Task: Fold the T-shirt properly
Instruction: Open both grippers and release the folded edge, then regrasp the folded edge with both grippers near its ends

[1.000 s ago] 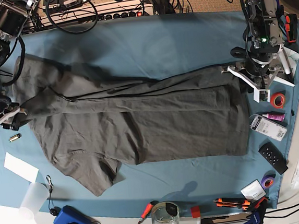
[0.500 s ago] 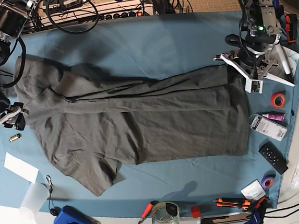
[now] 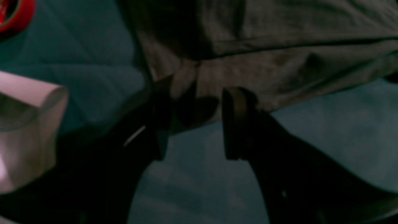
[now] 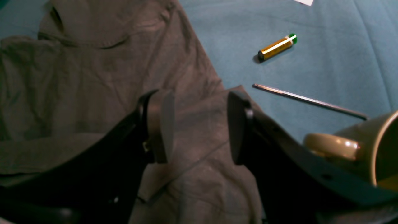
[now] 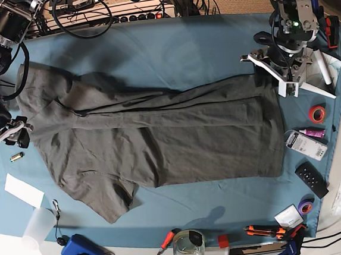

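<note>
The dark grey T-shirt [image 5: 159,134] lies spread and wrinkled across the teal table cloth [image 5: 170,50], collar end at the left, hem at the right. My left gripper [image 5: 271,74] is open at the shirt's far right hem corner. In the left wrist view [image 3: 196,124] the fingers [image 3: 236,124] stand apart with the shirt's edge [image 3: 279,62] at their tips. My right gripper [image 5: 4,137] is open at the shirt's left edge. In the right wrist view [image 4: 197,124] it hovers open over the grey fabric [image 4: 93,77], gripping nothing.
A gold battery [image 4: 276,47] and a thin metal rod [image 4: 311,101] lie on the cloth left of the shirt. A red tape roll [image 5: 317,113], a remote [image 5: 311,179] and a packet [image 5: 303,143] sit at the right. A glass jar [image 5: 188,248], tools and a blue device [image 5: 82,250] line the front edge.
My left gripper has moved a little further toward the table's far side, near the hem's far corner. The right gripper has barely shifted. The shirt lies as before.
</note>
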